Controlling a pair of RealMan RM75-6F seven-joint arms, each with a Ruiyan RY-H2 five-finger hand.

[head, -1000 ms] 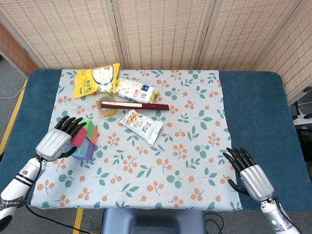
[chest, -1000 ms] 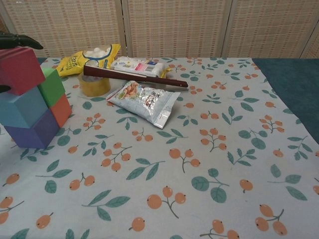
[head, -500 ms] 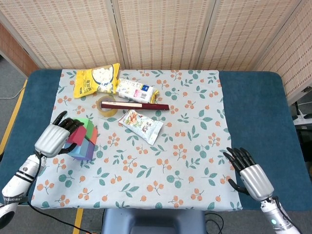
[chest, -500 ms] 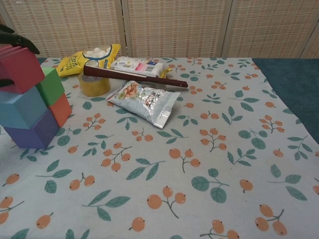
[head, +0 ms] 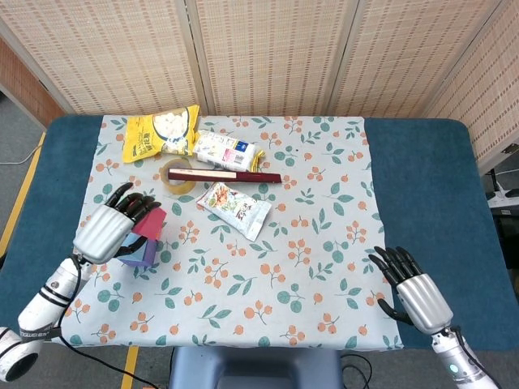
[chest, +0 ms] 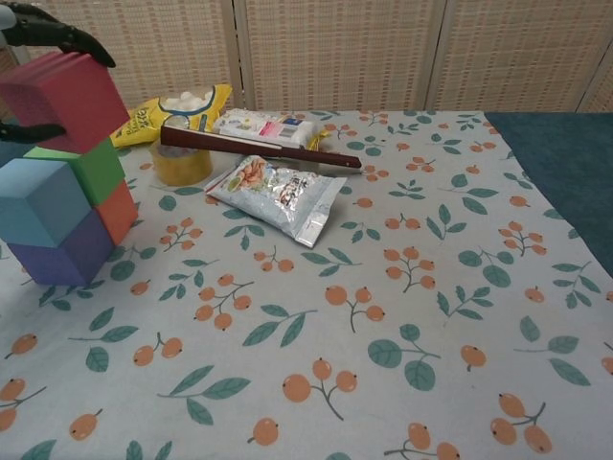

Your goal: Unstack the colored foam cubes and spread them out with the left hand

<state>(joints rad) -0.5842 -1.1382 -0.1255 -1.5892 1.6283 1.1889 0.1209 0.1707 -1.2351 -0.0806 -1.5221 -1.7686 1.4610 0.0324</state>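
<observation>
While the red cube (chest: 65,100) is gripped by the left hand (head: 109,229) lifted above the stack (chest: 62,220) near the table's left edge (head: 49,203), a slip or snag could topple the cubes; the right hand (head: 415,293) lies released.

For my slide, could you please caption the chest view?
Left hand grips the red cube lifted above the green cube, blue cube, orange cube and purple cube.

Floral tablecloth (head: 324,243) carries a tape roll (head: 178,176) with a dark red stick (head: 224,175) resting across it, yellow snack bag (head: 160,132) behind the roll, white packet (head: 225,149), possibly tissues, just right, silver snack pouch (head: 233,208) in front.
</observation>
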